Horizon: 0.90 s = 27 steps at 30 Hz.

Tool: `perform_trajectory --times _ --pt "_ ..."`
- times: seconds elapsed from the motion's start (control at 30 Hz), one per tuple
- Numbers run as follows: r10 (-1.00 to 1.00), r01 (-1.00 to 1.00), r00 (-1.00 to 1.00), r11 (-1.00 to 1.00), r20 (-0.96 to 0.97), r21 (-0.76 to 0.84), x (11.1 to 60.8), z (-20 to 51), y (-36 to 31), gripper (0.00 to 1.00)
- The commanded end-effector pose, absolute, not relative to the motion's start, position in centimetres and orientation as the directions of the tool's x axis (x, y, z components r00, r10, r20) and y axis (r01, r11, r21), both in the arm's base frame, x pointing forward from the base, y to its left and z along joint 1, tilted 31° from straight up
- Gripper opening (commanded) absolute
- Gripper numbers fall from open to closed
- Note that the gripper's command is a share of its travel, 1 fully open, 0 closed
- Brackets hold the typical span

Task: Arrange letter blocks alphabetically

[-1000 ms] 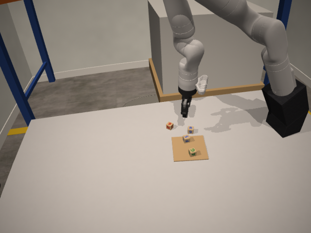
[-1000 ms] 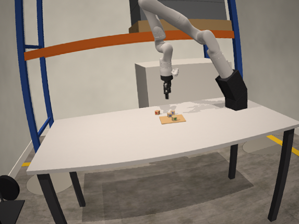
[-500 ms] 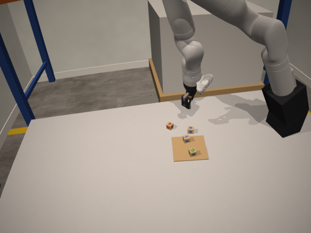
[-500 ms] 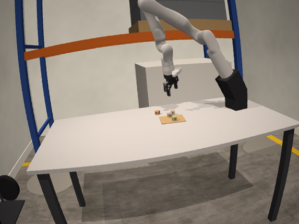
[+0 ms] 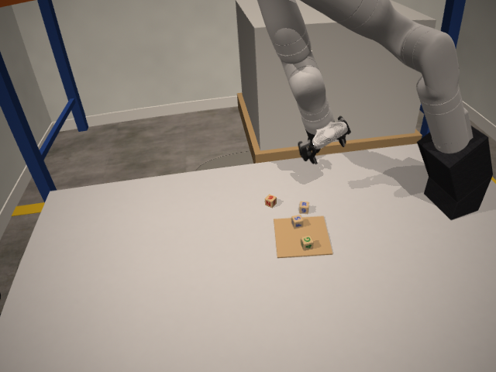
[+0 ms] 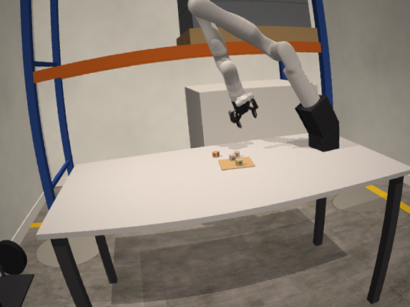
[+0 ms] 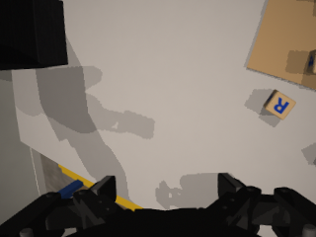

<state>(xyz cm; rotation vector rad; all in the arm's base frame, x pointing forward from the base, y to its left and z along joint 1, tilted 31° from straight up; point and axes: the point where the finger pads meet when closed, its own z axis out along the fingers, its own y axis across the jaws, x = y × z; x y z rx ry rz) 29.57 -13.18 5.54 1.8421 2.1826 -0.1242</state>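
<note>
A tan mat (image 5: 303,235) lies flat on the white table. A block with a green G on top (image 5: 307,242) sits on the mat. A block with a blue S on top (image 5: 297,221) sits at the mat's far edge. A block with a blue R on top (image 5: 304,207) lies off the mat, just beyond that edge, and shows in the wrist view (image 7: 278,106). A red-marked block (image 5: 270,200) lies off the mat, farther left; I cannot read its top mark. My gripper (image 5: 325,147) is open and empty, tilted, high above the table behind the blocks.
The arm's black base (image 5: 456,176) stands at the table's back right. A large grey box with a wooden rim (image 5: 332,80) rises behind the table. Blue rack posts (image 5: 24,132) stand at the left.
</note>
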Motion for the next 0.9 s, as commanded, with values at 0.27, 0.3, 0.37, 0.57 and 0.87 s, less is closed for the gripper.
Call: perform_trajectory --times 0.27,0.3,0.37,0.57,0.87 --pt "0.970 0.981 0.181 -0.165 -0.163 0.104 26.6 4.5 -12.0 1.00" --pt "0.964 0.973 0.220 -0.206 -0.150 0.101 26.4 4.4 -11.8 1.00" --pt "0.947 0.953 0.298 -0.287 -0.122 0.096 26.0 4.2 -11.2 1.00" --pt "0.857 0.856 0.515 -0.512 -0.035 0.071 25.4 3.8 -9.1 1.00" --pt "0.690 0.690 0.721 -0.723 0.065 0.032 26.1 3.5 -6.8 1.00"
